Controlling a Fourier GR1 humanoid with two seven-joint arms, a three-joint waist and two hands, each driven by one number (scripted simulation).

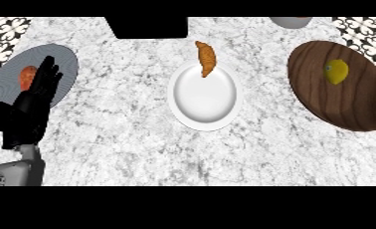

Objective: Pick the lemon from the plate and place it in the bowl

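Nearest item: my left hand, black, at the view's left edge on a grey forearm rising from the lower edge. Fingers straight, pointing up, slightly spread, holding nothing. Fingertips overlap the grey plate at far left; whether they touch it I cannot tell. An orange-red object lies on that plate, partly hidden behind my fingers.

Right hand: out of sight.

Centre of the marble counter: white bowl, nothing inside. A brown croissant lies at its far rim, lower end overlapping the rim.

Right side: dark wooden plate, partly cut by the view's edge. Lemon, yellow, rests on its far half, well apart from the bowl and from my hand.

Far edge: a black block left of centre; a grey round thing, mostly cut off, toward the right. Patterned tiles show in both far corners.
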